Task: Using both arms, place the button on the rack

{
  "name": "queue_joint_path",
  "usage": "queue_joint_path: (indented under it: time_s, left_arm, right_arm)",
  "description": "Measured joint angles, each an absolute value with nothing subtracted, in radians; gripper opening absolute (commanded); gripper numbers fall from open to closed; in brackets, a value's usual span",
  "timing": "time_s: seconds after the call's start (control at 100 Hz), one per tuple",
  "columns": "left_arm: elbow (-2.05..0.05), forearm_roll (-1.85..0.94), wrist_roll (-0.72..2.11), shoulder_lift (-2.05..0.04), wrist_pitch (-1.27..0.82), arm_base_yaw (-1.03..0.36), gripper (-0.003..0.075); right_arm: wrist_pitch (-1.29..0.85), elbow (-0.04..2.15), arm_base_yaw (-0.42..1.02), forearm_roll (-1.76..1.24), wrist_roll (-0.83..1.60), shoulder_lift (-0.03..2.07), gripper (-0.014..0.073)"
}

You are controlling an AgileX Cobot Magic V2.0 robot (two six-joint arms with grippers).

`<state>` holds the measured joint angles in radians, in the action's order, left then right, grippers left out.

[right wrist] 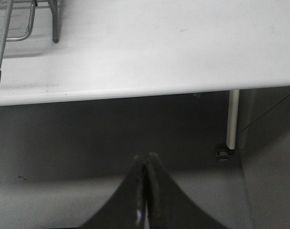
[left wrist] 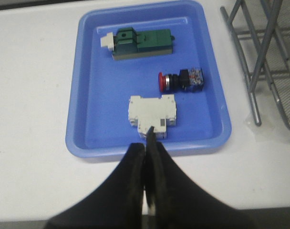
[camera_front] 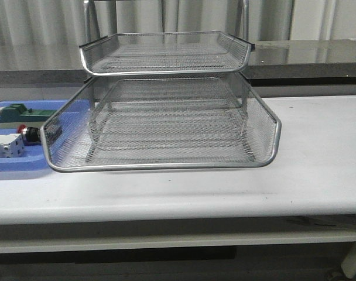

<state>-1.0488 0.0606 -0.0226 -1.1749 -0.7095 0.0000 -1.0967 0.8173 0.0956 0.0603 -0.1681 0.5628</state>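
Button: small push-button switch with red mushroom head and black boxy body (left wrist: 181, 80), lying on its side in the flat blue plastic tray (left wrist: 88, 71), head toward the tray's middle; untouched, not yet gripped.
Neighbours in tray: green rectangular block (left wrist: 142, 42) beyond, white boxy component (left wrist: 151, 110) between button and fingers; all three apart from one another.
Left gripper (left wrist: 148, 143): black wedge fingers pressed together, nothing held, poised above the tray's near rim, tips over the white component.
Right gripper (right wrist: 146, 164): fingers pressed together, empty, off the table's edge, over the floor, well apart from all task items.
Rack: silver wire-mesh letter tray stack (camera_front: 166, 123) on the white table (camera_front: 318, 146), just beside the blue tray; lower tier drawn forward and unloaded, upper tier likewise unloaded.
Progress: judged at the start; pick not begun.
Risk, wrong item: white component in direct line of approach; straight descent likely to land on it instead of the button.
Risk, grip: rounded head and lying posture liable to roll or slip under an off-centre pinch.
Risk, placement: drawn-out tier's raised mesh wall close to the tray; low carry could snag it.
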Motion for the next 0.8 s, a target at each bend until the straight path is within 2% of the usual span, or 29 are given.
queue_joint_path:
  time_s: [0.07,0.24,0.31,0.64,0.8]
  left_arm:
    - [-1.068,0.061,-0.01,-1.218,-0.751,0.0,0.0146]
    - [-1.073,0.061,0.012,-1.267,-0.801,0.0,0.057]
    - [-1.075,0.061,0.015,-1.268,-0.803,0.0,0.0661]
    - [-1.078,0.023,0.023,-1.27,-0.776,0.0,0.0672]
    - [-1.114,0.011,0.125,-1.309,-0.767,0.0,0.0672]
  right_arm:
    - [-1.097,0.817,0.096,0.06,-0.168,0.563,-0.0067]
    - [-1.097,0.817,0.096,0.06,-0.168,0.563,-0.0067]
    - [-1.097,0.817,0.096,0.06,-0.168,0.563,-0.0067]
    - [-1.097,0.817,0.096,0.06,-0.168,0.563,-0.0067]
    - [-1.097,0.817,0.096,0.06,-0.168,0.563,-0.0067]
